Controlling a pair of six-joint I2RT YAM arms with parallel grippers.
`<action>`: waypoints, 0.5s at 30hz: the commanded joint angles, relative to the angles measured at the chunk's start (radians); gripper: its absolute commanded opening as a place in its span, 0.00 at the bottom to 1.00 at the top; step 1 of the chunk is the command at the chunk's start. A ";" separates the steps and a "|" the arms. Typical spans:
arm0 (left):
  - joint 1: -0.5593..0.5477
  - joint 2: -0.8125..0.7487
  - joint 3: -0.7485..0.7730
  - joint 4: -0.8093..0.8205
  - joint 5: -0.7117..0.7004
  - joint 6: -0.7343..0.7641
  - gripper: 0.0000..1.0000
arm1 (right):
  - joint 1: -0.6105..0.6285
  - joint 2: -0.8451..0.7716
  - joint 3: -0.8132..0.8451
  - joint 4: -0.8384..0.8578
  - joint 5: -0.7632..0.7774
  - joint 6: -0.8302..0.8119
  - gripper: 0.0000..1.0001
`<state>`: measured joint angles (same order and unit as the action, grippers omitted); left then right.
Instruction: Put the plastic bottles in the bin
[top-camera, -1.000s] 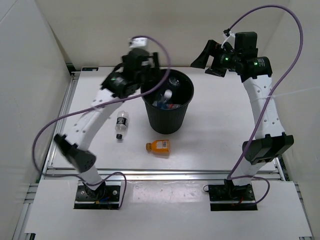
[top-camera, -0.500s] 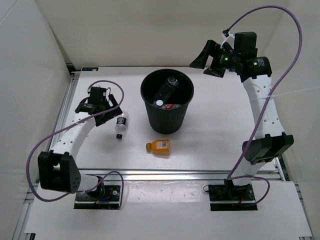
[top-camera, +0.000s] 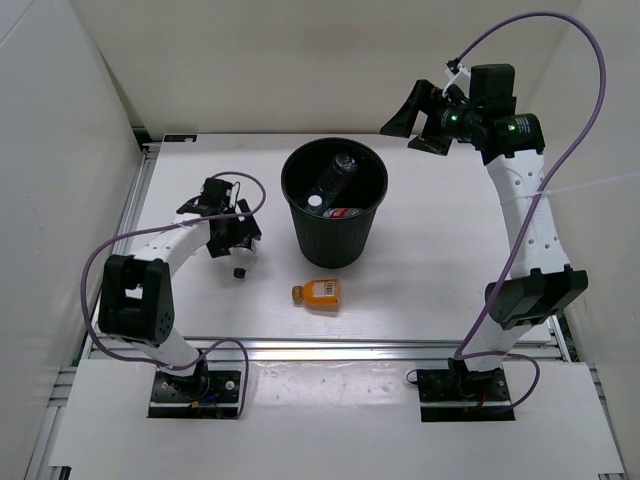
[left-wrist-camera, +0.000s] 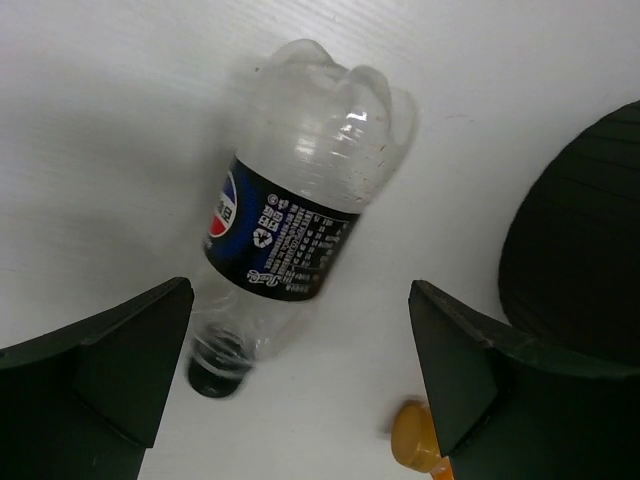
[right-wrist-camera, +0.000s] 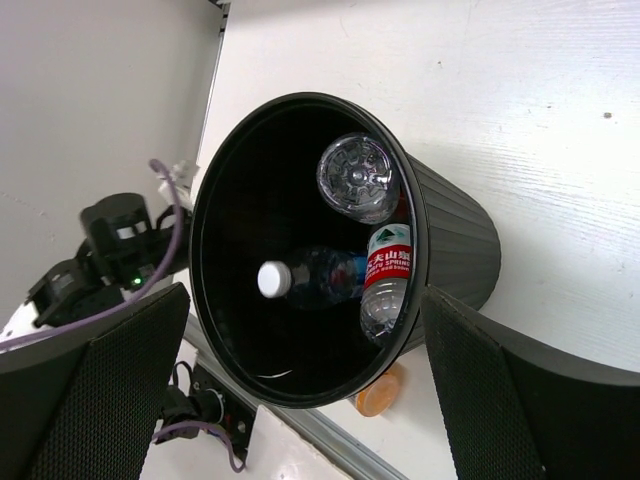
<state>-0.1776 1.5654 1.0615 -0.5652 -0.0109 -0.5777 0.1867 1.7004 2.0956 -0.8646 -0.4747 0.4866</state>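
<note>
Item: black-labelled bottle (left-wrist-camera: 285, 235), lay flat left of the bin (top-camera: 330, 240). Left gripper (top-camera: 232, 240) hung over it, jaws wide, empty. Right gripper (top-camera: 415, 118), beyond the bin's right, likewise spread. Orange bottle (top-camera: 320, 293) lay before the bin. Step judged: pickup approach; next, descend and close across the label.

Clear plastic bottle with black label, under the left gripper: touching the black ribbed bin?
Apart. Left wrist view shows bare white table between the bottle and the bin wall.
</note>
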 joint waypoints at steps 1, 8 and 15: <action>-0.011 0.025 -0.009 0.022 -0.009 -0.028 1.00 | -0.006 -0.058 -0.011 0.012 -0.004 -0.016 1.00; -0.011 0.120 0.023 0.022 -0.009 -0.074 0.93 | -0.006 -0.077 -0.011 0.012 -0.004 -0.016 1.00; -0.011 0.040 0.083 -0.020 -0.026 -0.105 0.56 | -0.006 -0.087 -0.020 0.003 -0.004 -0.016 1.00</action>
<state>-0.1875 1.7023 1.0729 -0.5690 -0.0162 -0.6495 0.1844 1.6463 2.0796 -0.8677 -0.4744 0.4866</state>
